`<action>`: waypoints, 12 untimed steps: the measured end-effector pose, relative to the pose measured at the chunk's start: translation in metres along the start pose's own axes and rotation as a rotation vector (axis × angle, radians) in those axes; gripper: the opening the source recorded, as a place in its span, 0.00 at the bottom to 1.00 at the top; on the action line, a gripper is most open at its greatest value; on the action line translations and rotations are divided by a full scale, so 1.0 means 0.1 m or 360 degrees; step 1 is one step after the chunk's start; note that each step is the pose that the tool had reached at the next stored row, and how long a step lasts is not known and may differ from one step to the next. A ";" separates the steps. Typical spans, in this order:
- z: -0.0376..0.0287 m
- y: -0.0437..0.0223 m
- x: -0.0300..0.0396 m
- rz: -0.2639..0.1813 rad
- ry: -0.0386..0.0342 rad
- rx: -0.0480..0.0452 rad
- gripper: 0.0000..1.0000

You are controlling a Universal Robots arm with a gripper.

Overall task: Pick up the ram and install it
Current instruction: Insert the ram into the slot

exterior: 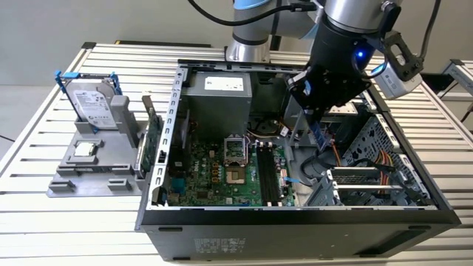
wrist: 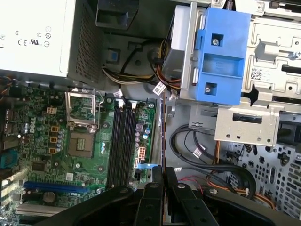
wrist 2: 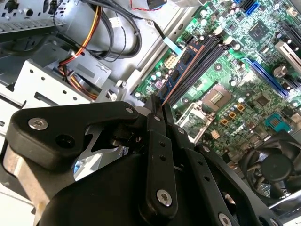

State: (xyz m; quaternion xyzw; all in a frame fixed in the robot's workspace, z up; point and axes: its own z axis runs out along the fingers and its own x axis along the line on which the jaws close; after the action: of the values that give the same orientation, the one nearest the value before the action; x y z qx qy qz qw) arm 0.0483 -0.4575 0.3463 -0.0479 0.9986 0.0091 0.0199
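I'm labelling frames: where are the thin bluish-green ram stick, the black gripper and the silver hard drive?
thin bluish-green ram stick [exterior: 319,134]: exterior view, lower end below the fingers.
black gripper [wrist: 163,173]: first wrist view, between fingertips.
silver hard drive [exterior: 94,105]: exterior view, labelled face.

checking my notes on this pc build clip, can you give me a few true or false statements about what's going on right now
1. The gripper is shut on the ram. True.
2. The ram is already seated in a memory slot. False: it hangs above the motherboard, held edge-on.
3. The hard drive stands upright in a holder outside the computer case. True.
4. The processor socket holds a fitted cooler. False: the socket lies bare.
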 end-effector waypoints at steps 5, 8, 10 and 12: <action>0.015 0.000 0.000 0.0000 0.0000 0.0000 0.00; 0.024 -0.001 0.000 0.0000 0.0000 0.0000 0.00; 0.027 -0.001 0.000 0.0000 0.0000 0.0000 0.00; 0.027 -0.001 0.001 0.0000 0.0000 0.0000 0.00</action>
State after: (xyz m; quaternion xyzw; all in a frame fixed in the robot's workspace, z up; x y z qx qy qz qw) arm 0.0483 -0.4575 0.3436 -0.0480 0.9986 0.0090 0.0199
